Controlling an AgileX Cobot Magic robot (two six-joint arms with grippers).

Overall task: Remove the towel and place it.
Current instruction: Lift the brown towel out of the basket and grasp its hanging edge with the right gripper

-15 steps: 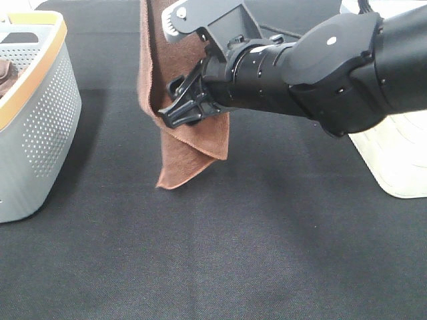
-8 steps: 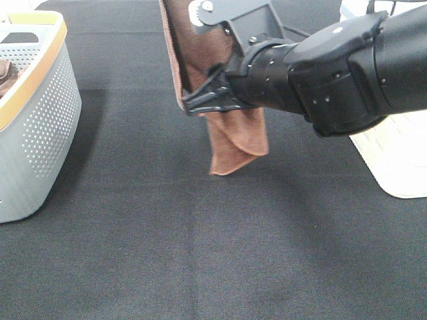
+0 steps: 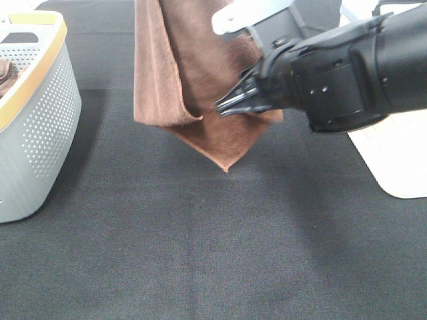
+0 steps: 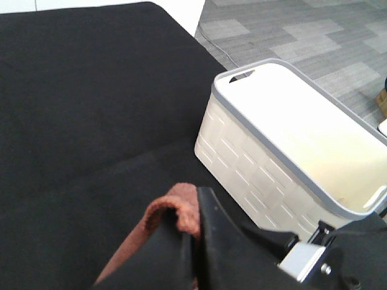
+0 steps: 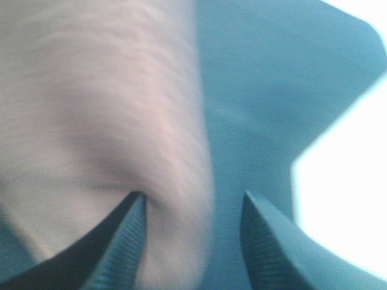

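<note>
Pinching the towel [image 3: 167,67], the shut left gripper [image 4: 192,232] is dangling it — the right gripper [image 3: 221,105], parted at its edge, is risking closing on air.

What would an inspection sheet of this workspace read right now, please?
surface: black fabric tabletop, no spills seen.
job's things: towel hangs folded, one corner pointing down.
clutter: grey perforated basket on the left, white basket on the right.
grippers: left tool shut on the towel's upper edge; right tool open beside the hanging cloth.
cables: thin lead on the floor, it seems.
surroundings: grey tiled floor.
</note>
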